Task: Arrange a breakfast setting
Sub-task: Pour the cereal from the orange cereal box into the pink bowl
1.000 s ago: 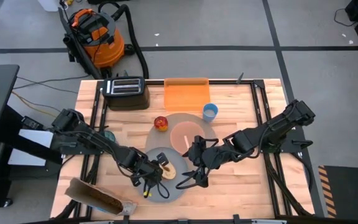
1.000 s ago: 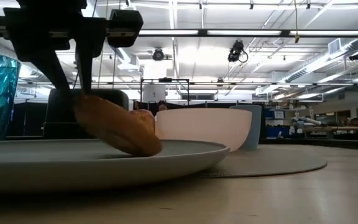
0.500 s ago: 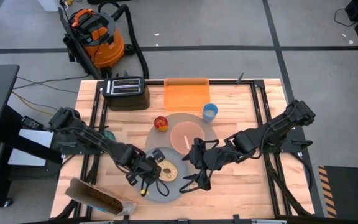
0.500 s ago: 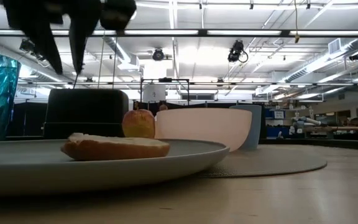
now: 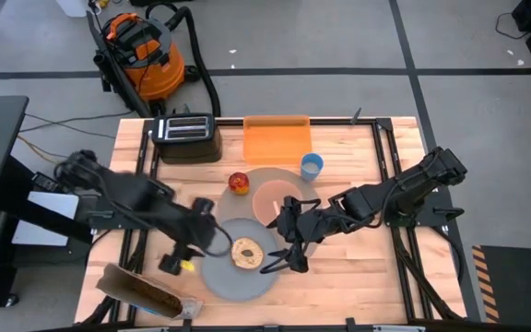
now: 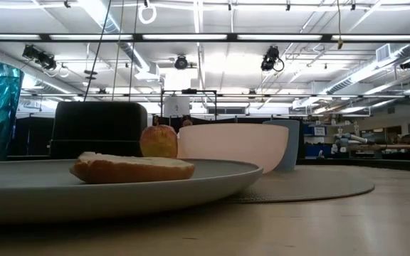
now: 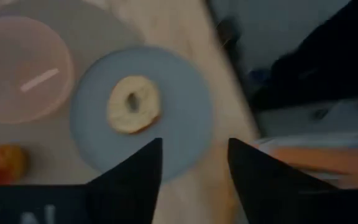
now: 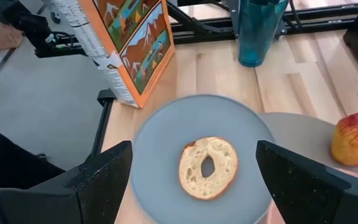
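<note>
The bagel (image 5: 246,252) lies flat on the grey plate (image 5: 224,277), which overlaps the near edge of the round mat (image 5: 256,180). It also shows in the low view (image 6: 132,167). The pink bowl (image 5: 277,201) stands on the mat with the spoon (image 7: 39,79) in it. The apple (image 5: 238,183) sits at the mat's left rim. The light-blue cup (image 5: 312,166) stands at the mat's far right rim. My left gripper (image 5: 181,261) is open and empty, left of the plate. My right gripper (image 5: 282,261) is open and empty at the plate's right rim, beside the bagel (image 8: 208,167).
A black toaster (image 5: 187,138) and an orange board (image 5: 277,140) stand at the far edge. A cereal box (image 5: 146,290) stands at the near left corner. A teal tumbler (image 8: 257,31) stands at the table's left side. Bare wood lies right of the plate.
My left gripper has let go of the bagel, risen out of the low view and gone toward the table's left edge. The bagel stood tilted with its lower edge on the plate a second ago; it has dropped and now lies flat.
</note>
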`<state>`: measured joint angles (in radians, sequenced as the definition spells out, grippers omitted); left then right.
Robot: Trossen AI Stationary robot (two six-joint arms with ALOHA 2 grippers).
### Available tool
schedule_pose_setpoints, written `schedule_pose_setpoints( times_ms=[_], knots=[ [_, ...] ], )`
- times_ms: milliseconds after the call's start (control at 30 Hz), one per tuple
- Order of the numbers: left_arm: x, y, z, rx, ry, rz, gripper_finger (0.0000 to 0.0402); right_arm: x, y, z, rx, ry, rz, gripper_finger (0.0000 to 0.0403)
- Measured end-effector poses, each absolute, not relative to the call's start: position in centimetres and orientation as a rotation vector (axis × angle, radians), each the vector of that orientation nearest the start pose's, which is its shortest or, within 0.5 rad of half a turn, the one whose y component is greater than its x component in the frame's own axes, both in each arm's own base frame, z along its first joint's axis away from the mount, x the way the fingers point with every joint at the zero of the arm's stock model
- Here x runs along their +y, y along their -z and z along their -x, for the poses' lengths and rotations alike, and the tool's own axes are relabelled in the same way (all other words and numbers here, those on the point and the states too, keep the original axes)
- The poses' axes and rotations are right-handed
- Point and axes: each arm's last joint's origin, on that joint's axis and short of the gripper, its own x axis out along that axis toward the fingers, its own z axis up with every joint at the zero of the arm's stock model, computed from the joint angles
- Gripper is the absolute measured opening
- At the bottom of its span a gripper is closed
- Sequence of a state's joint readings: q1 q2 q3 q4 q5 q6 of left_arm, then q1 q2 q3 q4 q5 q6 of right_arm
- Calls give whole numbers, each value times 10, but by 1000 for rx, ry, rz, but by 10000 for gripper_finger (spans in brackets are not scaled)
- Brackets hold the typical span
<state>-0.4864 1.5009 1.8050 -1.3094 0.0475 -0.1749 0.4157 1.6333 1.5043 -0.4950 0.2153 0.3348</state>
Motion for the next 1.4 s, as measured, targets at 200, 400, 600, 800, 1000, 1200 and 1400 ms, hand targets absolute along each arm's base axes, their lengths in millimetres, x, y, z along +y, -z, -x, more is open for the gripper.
schedule_pose_setpoints(
  times_ms=[200,400,600,800,1000,1200,1400],
  knots=[
    [-126,-475,-205,947,517,163,234,141,-338,-336,621,-107,-71,350],
    [-146,-487,-179,964,584,196,213,137,-338,-338,622,-92,-85,350],
    [-169,-470,-159,1082,583,106,193,137,-338,-338,620,-91,-90,350],
    [-189,-444,-145,1201,536,11,188,137,-338,-338,624,-75,-116,350],
    [-203,-421,-139,1256,540,-77,188,135,-338,-338,609,4,-172,350],
    [-208,-390,-141,1305,441,-186,187,135,-340,-339,581,31,-159,350],
    [-211,-370,-143,1340,427,-227,144,137,-340,-338,582,17,-128,350]
  ],
)
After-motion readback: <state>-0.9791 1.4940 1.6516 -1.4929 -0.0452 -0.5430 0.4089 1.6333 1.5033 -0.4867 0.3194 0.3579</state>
